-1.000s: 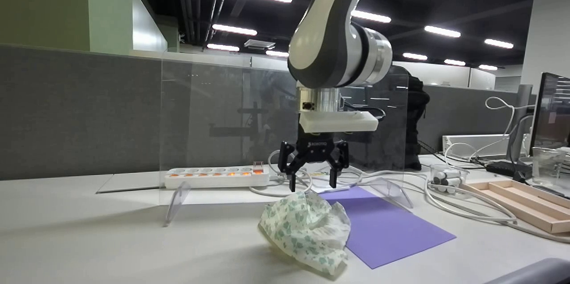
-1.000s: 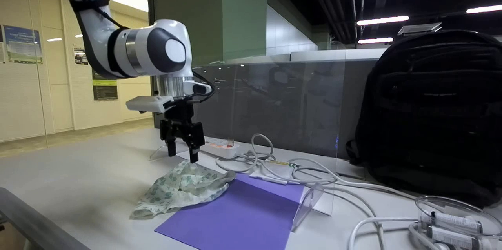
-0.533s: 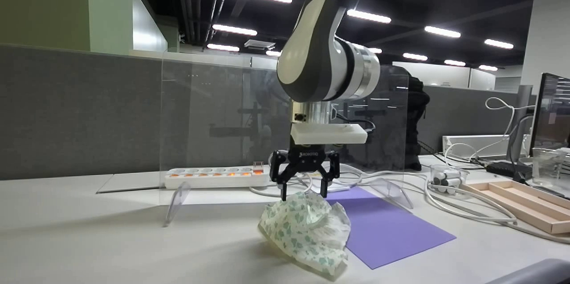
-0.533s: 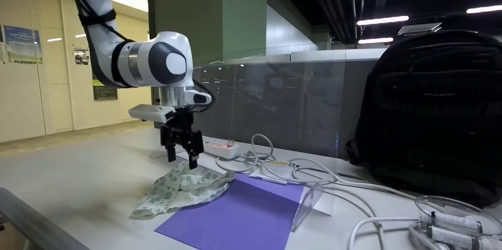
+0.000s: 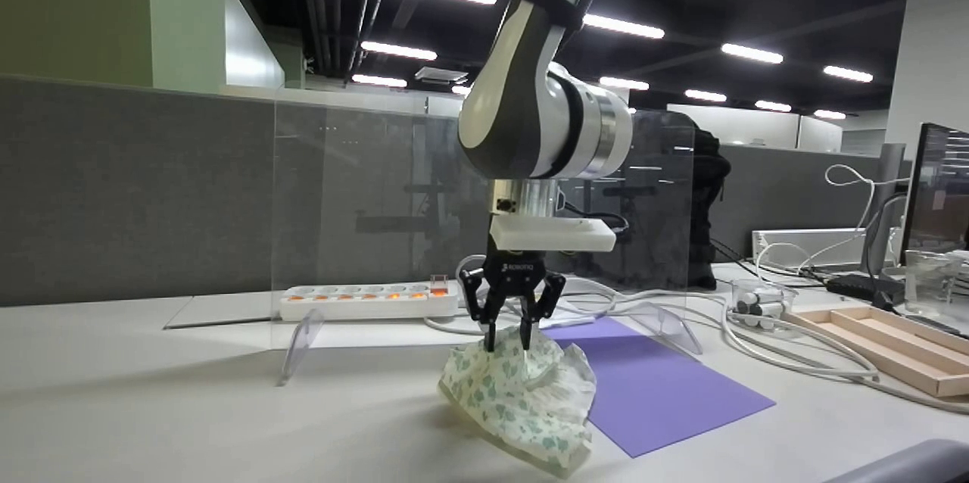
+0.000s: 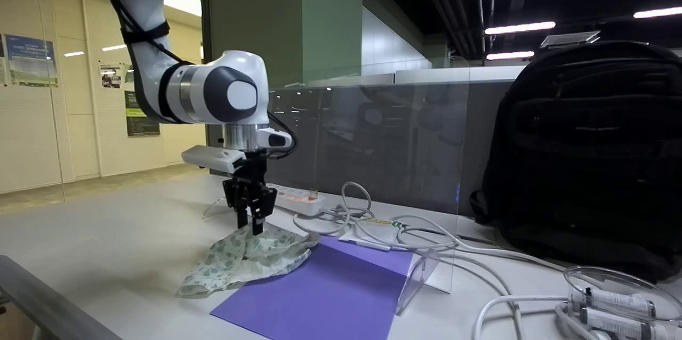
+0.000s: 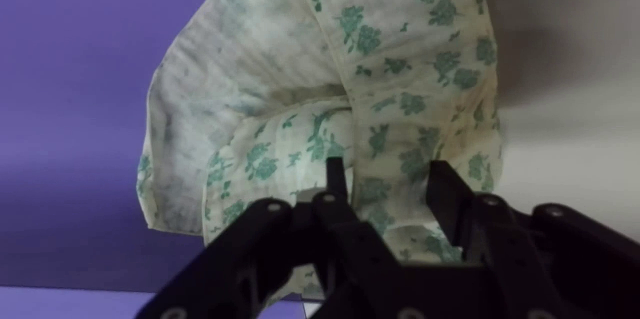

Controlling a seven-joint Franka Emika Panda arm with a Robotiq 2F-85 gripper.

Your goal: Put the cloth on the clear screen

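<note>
"Just over the cloth, how does your gripper stand?"

"Its tips are at or slightly above the top fold. The fingers are apart, and from the wrist I see fabric in the gap between them. No pinch shows, so I'd call it not yet grasped."

"And the cloth itself?"

"Crumpled on the table, one side lapping onto the purple sheet. It lies beside the clear screen, not on it. Whether its back edge brushes the screen, I can't make out from my cameras."

"So what's done?"

"Only the approach, as I judge it. I look well lined up with a fold worth taking. Nothing of the placing is done: no part of the cloth hangs over the screen's top edge."

"What's left, then?"

"Nearly all of it. I need to squeeze that fold, lift clear of the table, carry it to the screen and presumably drape it over the top. Then let go and back off."

"Any worry from where you sit?"

"A shallow bite. The fabric looks thin and loose, so I might catch one layer and lose it on the way up."
</note>
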